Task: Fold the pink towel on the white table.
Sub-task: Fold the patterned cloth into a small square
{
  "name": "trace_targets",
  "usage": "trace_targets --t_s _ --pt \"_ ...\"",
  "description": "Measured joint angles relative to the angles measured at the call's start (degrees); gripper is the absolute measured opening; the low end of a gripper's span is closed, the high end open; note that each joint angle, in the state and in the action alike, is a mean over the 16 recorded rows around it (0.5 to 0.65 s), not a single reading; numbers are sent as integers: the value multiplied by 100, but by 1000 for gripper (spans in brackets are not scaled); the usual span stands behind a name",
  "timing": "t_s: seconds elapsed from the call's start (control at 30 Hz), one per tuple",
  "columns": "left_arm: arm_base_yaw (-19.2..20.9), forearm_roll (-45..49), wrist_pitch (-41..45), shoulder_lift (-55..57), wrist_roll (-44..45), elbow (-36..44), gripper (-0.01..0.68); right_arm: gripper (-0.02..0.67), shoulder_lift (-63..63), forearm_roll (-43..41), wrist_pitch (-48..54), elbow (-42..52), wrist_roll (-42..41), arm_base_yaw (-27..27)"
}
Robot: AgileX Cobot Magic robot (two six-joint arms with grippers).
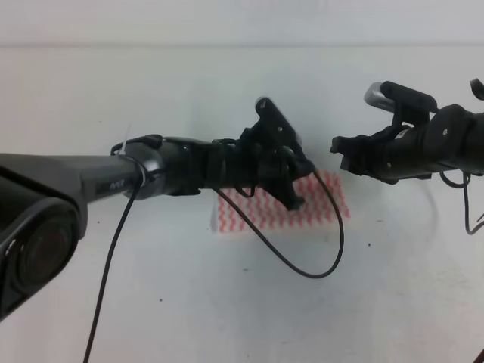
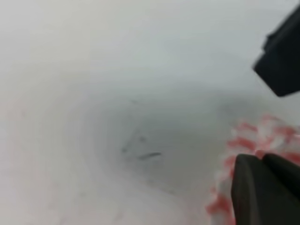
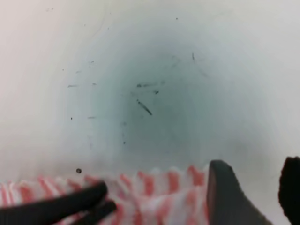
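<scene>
One pink towel [image 1: 321, 206] on the white table [image 1: 227, 302]; two tools, left [image 1: 299, 178] and right [image 1: 342, 151], both apart.

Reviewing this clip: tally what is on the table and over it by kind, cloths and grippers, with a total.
Cloths: 1, the pink towel, lying flat on the white table.
Grippers: 2, the left gripper over the towel and the right gripper just past its far edge.
Total: 3.
</scene>
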Motion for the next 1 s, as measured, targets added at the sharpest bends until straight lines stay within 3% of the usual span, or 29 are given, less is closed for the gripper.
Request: trace_targets --t_s 0.23,0.4,0.77,1.0 --pt "0 64 -281 -82 -226 -158 -4 240 1 8 86 -77 0 -7" --pt "18 630 -535 -319 -1148 -188 -4 235 -1 2 323 -282 0 -7" --pt "153 3664 -357 -1142 -5039 -182 -4 209 60 -195 958 -811 -1 -7" --pt "218 4910 -153 -1454 -6616 -12 -4 200 239 -306 1218 -1049 -80 -7"
